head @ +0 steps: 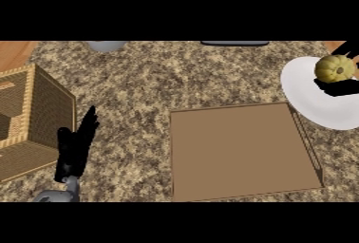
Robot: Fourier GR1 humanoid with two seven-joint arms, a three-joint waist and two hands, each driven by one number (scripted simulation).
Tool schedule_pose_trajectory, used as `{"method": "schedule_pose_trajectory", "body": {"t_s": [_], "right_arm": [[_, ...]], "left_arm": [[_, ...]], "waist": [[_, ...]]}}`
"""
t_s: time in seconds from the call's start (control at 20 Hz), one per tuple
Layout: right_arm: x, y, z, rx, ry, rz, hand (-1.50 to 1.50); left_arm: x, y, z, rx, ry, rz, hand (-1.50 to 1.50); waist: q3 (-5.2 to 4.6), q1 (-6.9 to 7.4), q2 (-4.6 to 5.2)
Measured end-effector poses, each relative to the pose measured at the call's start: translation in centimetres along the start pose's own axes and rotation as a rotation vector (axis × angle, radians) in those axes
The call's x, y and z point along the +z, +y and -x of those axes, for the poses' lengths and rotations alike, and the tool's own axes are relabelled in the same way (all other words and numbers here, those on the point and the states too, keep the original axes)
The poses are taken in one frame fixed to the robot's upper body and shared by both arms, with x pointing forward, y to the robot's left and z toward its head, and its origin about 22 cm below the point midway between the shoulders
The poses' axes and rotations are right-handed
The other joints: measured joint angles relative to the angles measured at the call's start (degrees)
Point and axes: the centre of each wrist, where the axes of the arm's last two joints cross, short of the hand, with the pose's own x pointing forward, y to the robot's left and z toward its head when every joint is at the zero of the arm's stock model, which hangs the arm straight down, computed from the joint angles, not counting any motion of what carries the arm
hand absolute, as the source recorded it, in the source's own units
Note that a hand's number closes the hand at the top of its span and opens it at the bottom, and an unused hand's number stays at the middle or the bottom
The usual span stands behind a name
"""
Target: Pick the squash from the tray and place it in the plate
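The squash, yellow and round with a dark stem pit facing up, sits at about two o'clock in the head view, over the upper part of the white plate. The right hand shows only as black fingers curled under and beside it, so the squash appears held, not yet let go. Whether it touches the plate's surface or hangs just above it cannot be told from this angle.

The tray, a flat brown square with a thin raised rim, lies at about five o'clock, its upper right corner just beside the plate's lower edge. Nothing lies on it, so the pick is done and the carry across looks finished too. By my reckoning the task is near its end: what is left is to lower the squash if it is not down, spread the fingers and draw the hand clear without rolling the squash off toward the rim.

The left hand rests at about eight o'clock on the speckled table, fingers straight and pointing up, holding nothing. Beside it at nine o'clock stands a wicker basket. A grey object and a dark one at twelve o'clock are too cropped to name.
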Motion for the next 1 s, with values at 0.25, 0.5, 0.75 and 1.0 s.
{"method": "schedule_pose_trajectory", "body": {"t_s": [0.25, 0.5, 0.75, 1.0], "right_arm": [[-0.8, 0.4, 2.8, 0.021, 0.058, -0.016, 1.50], [-0.4, 0.8, 5.1, 0.065, 0.110, -0.074, 1.50], [0.2, 1.2, 6.5, 0.060, 0.153, -0.212, 1.50], [1.4, 0.8, 8.1, 0.070, 0.210, -0.391, -1.50]], "left_arm": [[-0.2, -0.8, -0.1, -0.003, -0.008, 0.012, 0.00], [-0.1, -0.9, -0.6, -0.010, -0.015, 0.019, 0.00], [-0.3, -1.2, -1.0, -0.004, -0.023, 0.033, 0.00], [-0.4, -1.4, -1.5, -0.009, -0.028, 0.045, 0.00]], "waist": [[0.05, 0.67, 0.29], [0.10, 1.39, 0.57], [0.16, 2.22, 0.92], [0.22, 2.71, 1.17]]}}
